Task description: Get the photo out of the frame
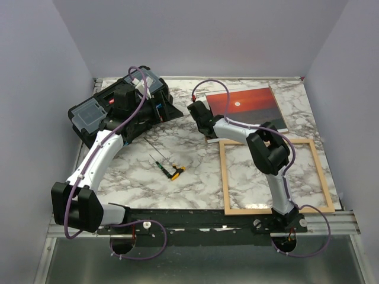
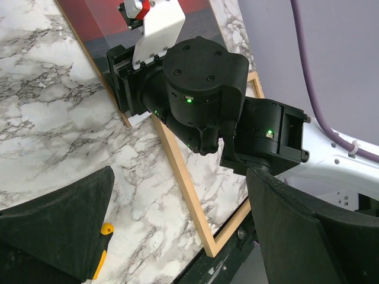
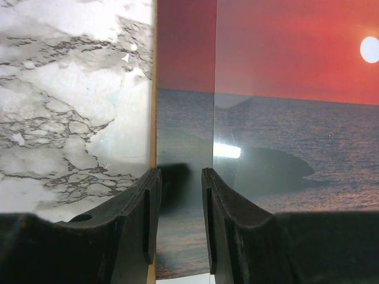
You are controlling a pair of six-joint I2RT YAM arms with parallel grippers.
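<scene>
The right gripper hovers low over the left edge of the flat rectangular red-orange sunset photo, jaws a narrow gap apart with nothing seen pinched between them. The print lies face-up on the white marbled table, just beyond the thin light-wood rectangular frame, while the left gripper stands wide apart and empty off to the left. Because the print lies flat, the closing fingers could skid off its edge, crease it, or catch the thin brown board edge beneath instead.
</scene>
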